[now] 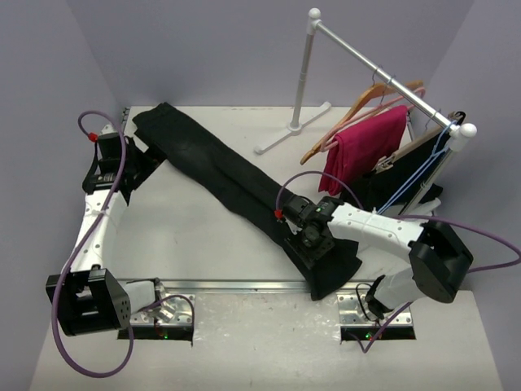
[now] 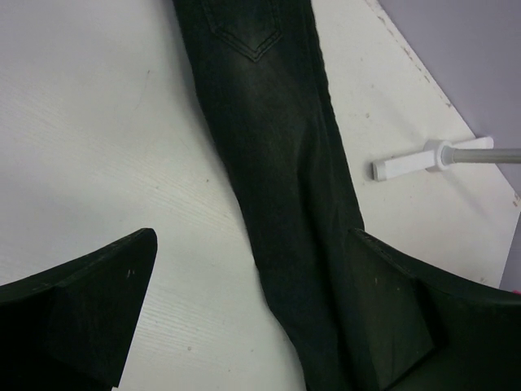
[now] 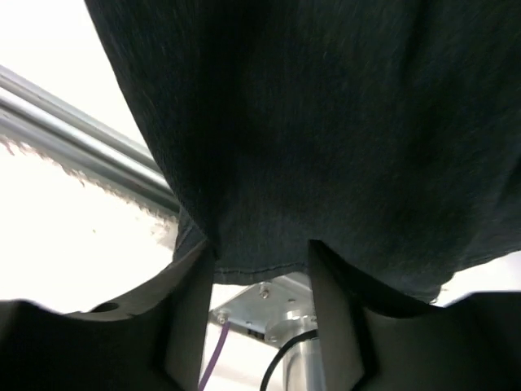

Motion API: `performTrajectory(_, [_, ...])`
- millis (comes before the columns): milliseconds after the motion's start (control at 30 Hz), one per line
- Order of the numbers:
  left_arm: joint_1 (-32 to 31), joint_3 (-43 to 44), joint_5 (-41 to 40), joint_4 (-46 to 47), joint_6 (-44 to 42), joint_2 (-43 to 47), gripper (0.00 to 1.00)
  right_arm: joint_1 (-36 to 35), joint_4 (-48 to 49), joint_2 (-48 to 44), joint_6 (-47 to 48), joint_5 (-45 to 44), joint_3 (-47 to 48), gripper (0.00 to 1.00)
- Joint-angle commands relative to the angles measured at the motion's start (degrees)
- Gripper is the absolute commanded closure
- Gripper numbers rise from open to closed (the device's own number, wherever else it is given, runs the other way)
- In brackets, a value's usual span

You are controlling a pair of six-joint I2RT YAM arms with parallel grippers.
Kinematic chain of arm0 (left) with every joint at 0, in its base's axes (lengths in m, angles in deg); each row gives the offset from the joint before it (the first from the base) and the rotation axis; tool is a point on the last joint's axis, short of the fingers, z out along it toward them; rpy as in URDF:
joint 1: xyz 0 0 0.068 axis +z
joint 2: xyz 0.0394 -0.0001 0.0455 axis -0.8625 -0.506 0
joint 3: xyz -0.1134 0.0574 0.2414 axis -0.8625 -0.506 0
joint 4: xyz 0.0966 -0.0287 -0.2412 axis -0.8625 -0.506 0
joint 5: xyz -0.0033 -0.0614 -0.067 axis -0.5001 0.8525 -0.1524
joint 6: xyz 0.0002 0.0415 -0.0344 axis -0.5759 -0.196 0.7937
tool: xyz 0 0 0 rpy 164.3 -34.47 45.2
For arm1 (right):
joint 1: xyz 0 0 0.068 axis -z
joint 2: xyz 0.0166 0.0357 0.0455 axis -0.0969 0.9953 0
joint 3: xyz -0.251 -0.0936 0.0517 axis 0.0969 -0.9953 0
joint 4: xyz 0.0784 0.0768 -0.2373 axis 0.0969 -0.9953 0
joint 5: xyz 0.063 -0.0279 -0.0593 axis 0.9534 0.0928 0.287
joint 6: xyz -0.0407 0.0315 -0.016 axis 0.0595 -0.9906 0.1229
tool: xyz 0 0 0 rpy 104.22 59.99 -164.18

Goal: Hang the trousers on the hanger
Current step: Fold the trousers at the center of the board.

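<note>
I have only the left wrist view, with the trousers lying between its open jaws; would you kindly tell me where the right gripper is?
Observer: The right gripper is at the other end of the trousers, over the leg hems near the front edge of the table.
Operator: Thank you. Is it gripping them?
Observer: Its jaws stand apart, and the hem edge lies at their tips.
Operator: And where is the hanger?
Observer: The wooden hanger hangs on the rail at the far right, beside a pink garment.
</note>
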Motion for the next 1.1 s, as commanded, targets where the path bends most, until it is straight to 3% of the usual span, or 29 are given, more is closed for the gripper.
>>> performTrajectory(0, [0.2,-4.8,-4.1,4.2,10.2,-2.7,0.00,0.2,3.3,-2.4,-0.6,-4.0,5.0,0.45])
performTrajectory(100, [0.4,-6.5,-3.4,9.0,13.1,-6.0,0.00,3.0,5.8,-3.1,-0.4,-0.9,7.0,0.40])
performTrajectory(267, [0.4,-2.5,-9.1,10.3,16.9,-15.7,0.00,8.0,12.5,-0.7,0.6,4.3,6.6,0.40])
performTrajectory(467, [0.3,10.9,-8.5,7.1,16.8,-35.2,0.01,10.1,17.6,6.0,-0.6,1.4,4.9,0.44])
performTrajectory(567, [0.2,16.7,-7.6,7.0,16.4,-40.5,0.01,10.9,19.2,7.2,-1.1,-0.9,4.2,0.44])
performTrajectory(667, [0.1,25.7,-6.3,4.8,15.5,-50.6,0.06,11.1,18.8,11.1,-0.6,-1.2,4.9,0.45])
performTrajectory(733, [0.1,27.7,-6.4,3.8,15.5,-52.8,0.09,11.1,18.6,11.9,-0.5,-0.5,4.7,0.46])
performTrajectory(900, [0.4,35.8,-8.0,1.1,15.3,-61.0,0.32,9.6,17.5,15.7,2.2,4.2,5.1,0.45])
performTrajectory(933, [0.5,37.8,-8.5,0.2,15.2,-62.1,0.40,9.2,17.1,16.6,3.0,5.0,5.5,0.45])
performTrajectory(1000, [0.9,42.6,-10.2,-2.6,14.7,-64.4,0.67,8.1,16.9,18.0,3.9,8.0,5.9,0.45])
performTrajectory(1067, [1.4,45.3,-12.0,-4.5,14.1,-65.5,0.79,7.0,17.3,18.4,3.9,10.6,5.9,0.45])
